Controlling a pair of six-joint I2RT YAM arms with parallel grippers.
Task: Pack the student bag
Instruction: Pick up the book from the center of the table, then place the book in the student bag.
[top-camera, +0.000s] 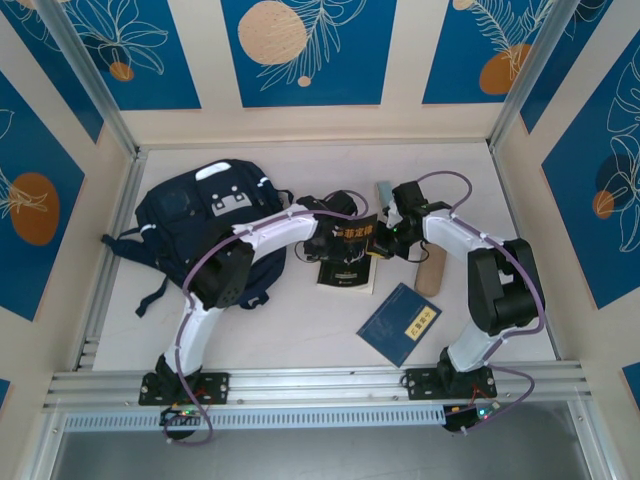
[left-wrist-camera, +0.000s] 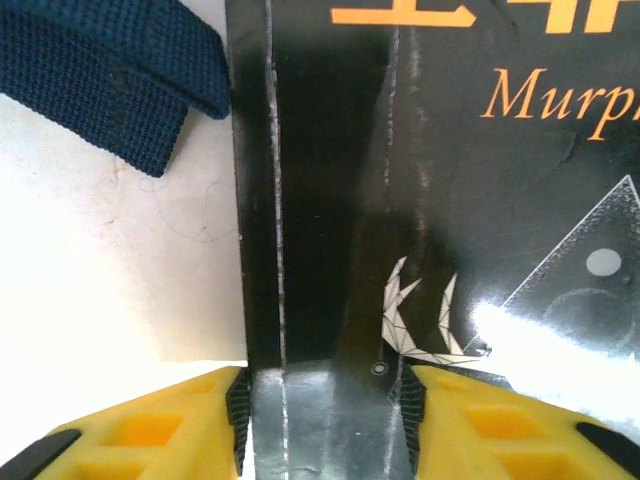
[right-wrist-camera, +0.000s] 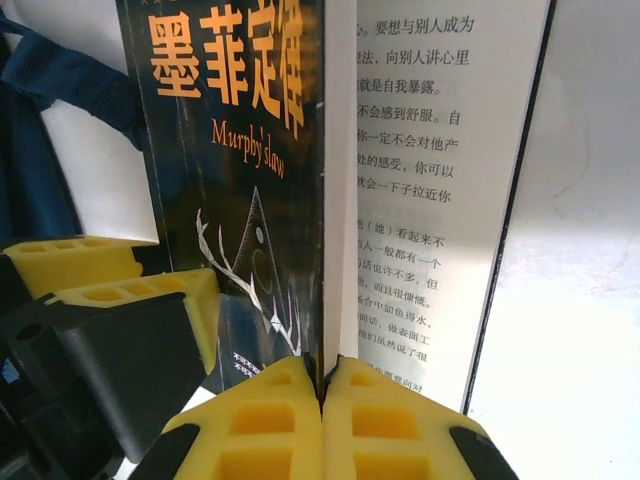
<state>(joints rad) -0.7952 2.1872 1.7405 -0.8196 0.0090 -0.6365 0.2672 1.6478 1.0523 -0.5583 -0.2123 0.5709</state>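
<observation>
- The student bag (top-camera: 200, 215) lay at the far left.
- The left gripper (left-wrist-camera: 325, 425) straddled the black book (top-camera: 348, 262) at centre; I could not tell whether it gripped.
- The right gripper (right-wrist-camera: 322, 400) was clenched on the black book's cover.

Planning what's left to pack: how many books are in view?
2. A black book at mid-table, right of the student bag, and a blue book lying flat, nearer and to its right. More may be hidden under the arms or inside the bag.
</observation>
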